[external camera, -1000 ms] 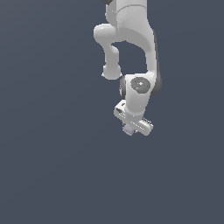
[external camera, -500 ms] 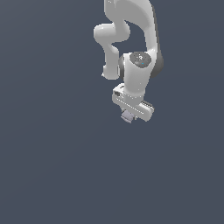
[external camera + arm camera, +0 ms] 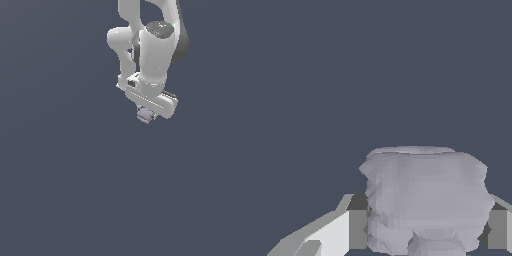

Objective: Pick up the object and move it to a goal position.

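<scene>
The white robot arm (image 3: 152,55) hangs down from the top of the exterior view, a little toward the exterior view's right of centre, against a plain dark slate-blue background (image 3: 60,190) that fills the rest of the picture. At the lower end of the arm sits the gripper (image 3: 146,114), its broad white body lying crosswise and slightly tilted, with the fingers mostly hidden beneath it. Just under that body a small pale grey-lilac lump shows: this is the object (image 3: 145,116), tucked right up against the underside of the gripper and well clear of anything else in the picture. In the wrist view the object (image 3: 426,200) looms large and close, a rounded, bumpy-edged block of pale lilac grey with a flatter lighter top. A finger (image 3: 353,227) presses against one flank of it, pale on its outer face and grey on the pad, and a second finger (image 3: 498,227) meets the opposite flank, only partly in the picture. The two pads touch the block on either side with no gap to be seen, so the gripper (image 3: 426,229) is clenched around the object and holds it between its fingers. Behind the block the wrist view shows only the same flat dark slate-blue.
</scene>
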Controlling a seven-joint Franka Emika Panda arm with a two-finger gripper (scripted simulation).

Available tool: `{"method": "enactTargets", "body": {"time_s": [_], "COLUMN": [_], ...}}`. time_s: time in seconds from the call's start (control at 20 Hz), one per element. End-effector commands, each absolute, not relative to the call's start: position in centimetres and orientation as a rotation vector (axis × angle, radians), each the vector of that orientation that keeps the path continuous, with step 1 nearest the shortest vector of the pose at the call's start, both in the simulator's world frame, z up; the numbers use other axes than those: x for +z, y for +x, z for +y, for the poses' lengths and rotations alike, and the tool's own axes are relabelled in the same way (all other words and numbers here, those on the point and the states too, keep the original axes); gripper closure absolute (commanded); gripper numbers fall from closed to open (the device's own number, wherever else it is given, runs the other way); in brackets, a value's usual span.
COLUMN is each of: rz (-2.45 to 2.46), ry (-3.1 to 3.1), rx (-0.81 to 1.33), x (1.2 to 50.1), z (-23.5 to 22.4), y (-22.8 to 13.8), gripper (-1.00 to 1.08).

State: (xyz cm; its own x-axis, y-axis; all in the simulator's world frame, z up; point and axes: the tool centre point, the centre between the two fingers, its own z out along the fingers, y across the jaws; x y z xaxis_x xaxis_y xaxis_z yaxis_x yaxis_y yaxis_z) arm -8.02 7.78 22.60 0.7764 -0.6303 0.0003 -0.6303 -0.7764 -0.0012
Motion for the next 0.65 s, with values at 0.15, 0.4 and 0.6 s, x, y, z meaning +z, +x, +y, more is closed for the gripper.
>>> {"method": "enactTargets", "body": {"time_s": [0.15, 0.4, 0.6], "rz": [1.05, 1.05, 1.05], "ry": [-2.961, -2.961, -2.961], "rx": [0.0, 0.0, 0.0], "x": [25.3, 26.5, 26.7], "z": [7.4, 7.3, 7.3], "y": [-9.1, -9.5, -9.5], "gripper": [1.08, 1.08, 1.08]}}
